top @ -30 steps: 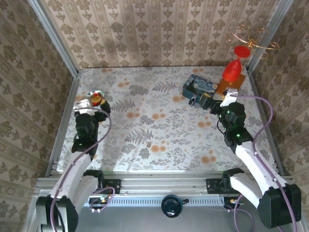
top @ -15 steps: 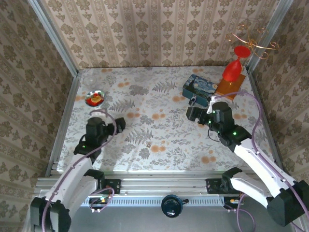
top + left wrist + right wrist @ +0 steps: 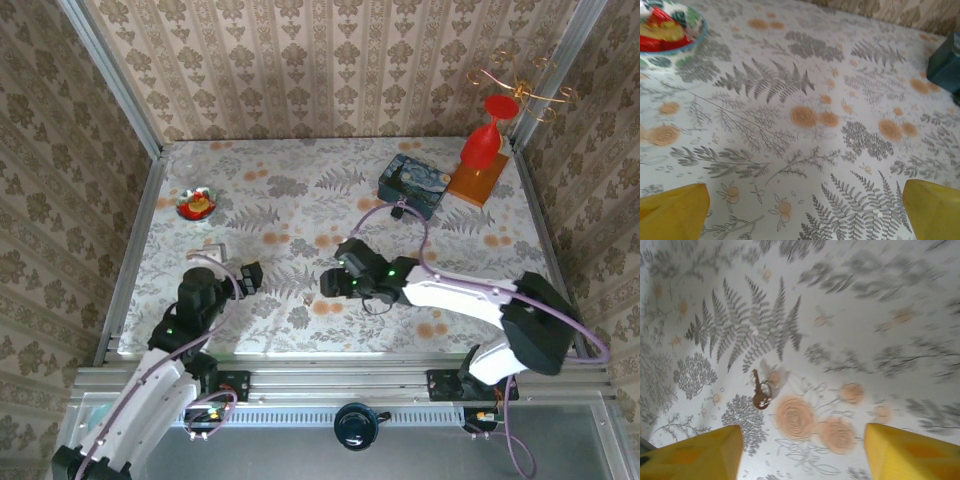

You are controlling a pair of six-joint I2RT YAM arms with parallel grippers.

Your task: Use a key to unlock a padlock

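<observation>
A small brown key on a ring (image 3: 760, 390) lies on the floral tablecloth. It is ahead and to the left of my open right gripper (image 3: 800, 460), apart from its yellow fingers (image 3: 690, 455). From above, the right gripper (image 3: 328, 281) reaches low over the table's centre. The tiny dark padlock (image 3: 398, 209) lies by the front corner of the blue painted tin (image 3: 412, 185), far from both grippers. My left gripper (image 3: 248, 275) hovers at the near left, open (image 3: 805, 215), with bare cloth between its fingers (image 3: 670, 210).
A small bowl (image 3: 197, 204) with red and yellow contents sits at the far left, and also shows in the left wrist view (image 3: 665, 30). A red goblet shape (image 3: 482, 140) stands on an orange block (image 3: 475, 182) at the back right. The blue tin (image 3: 945, 65) is at the left wrist view's right edge.
The right arm swung from beside the tin at the back right to the table's centre, over the key. The left arm drew back from the bowl toward the near left.
</observation>
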